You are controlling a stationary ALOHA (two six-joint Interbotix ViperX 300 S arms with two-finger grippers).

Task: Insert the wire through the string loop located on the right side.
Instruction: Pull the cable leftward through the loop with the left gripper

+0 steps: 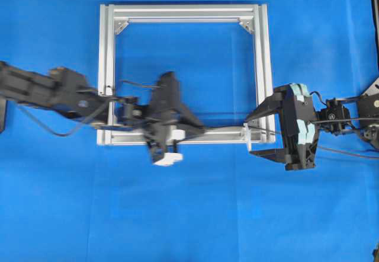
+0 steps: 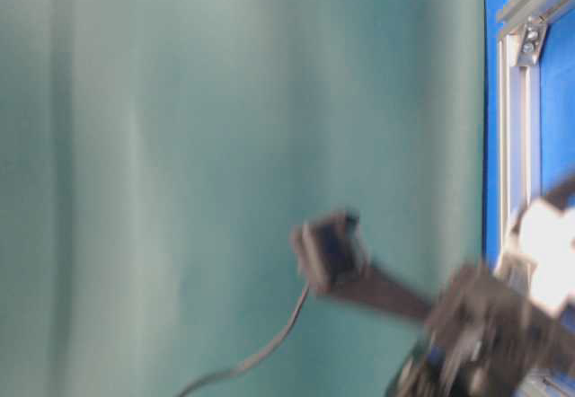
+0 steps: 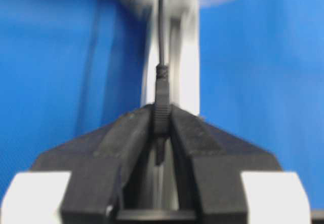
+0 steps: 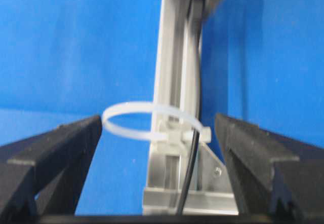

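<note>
Left gripper (image 3: 161, 127) has its fingers pinched tight on the wire (image 3: 161, 79), plug end, over the bottom rail of the aluminium frame (image 1: 177, 13). Right gripper (image 4: 159, 133) fingers are spread wide, either side of the string loop (image 4: 132, 117). Overhead, that loop sits at the frame's 4 o'clock corner on the blue counter (image 1: 195, 214).

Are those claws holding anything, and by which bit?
The left gripper pinches the wire by its plug end; the right gripper holds nothing.

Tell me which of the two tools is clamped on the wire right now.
The left tool, over the frame's bottom rail: its fingers pinch the wire at its ribbed end. The right tool stands wide open beside the string loop.
</note>
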